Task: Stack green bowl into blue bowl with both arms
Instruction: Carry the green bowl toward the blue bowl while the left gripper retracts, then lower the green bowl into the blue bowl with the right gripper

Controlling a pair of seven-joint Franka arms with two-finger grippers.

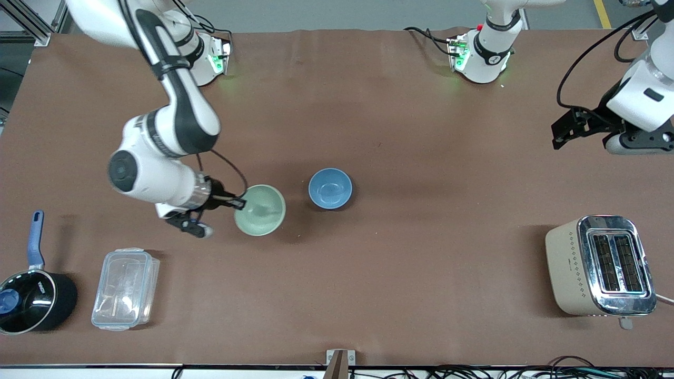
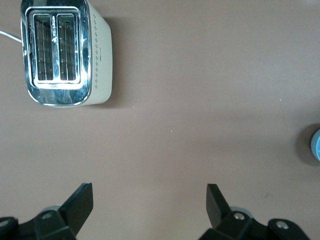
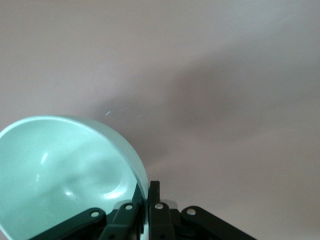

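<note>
The pale mint-green bowl [image 1: 260,209] is near the middle of the table, toward the right arm's end. My right gripper [image 1: 239,202] is shut on its rim, one finger inside and one outside; the right wrist view shows the green bowl [image 3: 60,170] clamped between the fingers [image 3: 154,192]. The sky-blue bowl [image 1: 330,188] stands upright on the table beside the green bowl, toward the left arm's end, apart from it. Its edge shows in the left wrist view [image 2: 316,145]. My left gripper [image 1: 566,129] is open and empty, up over the left arm's end of the table [image 2: 150,200].
A beige and chrome toaster [image 1: 600,266] stands at the left arm's end, near the front camera; it also shows in the left wrist view [image 2: 62,52]. A clear plastic lidded box [image 1: 125,288] and a black saucepan with a blue handle [image 1: 31,295] stand at the right arm's end.
</note>
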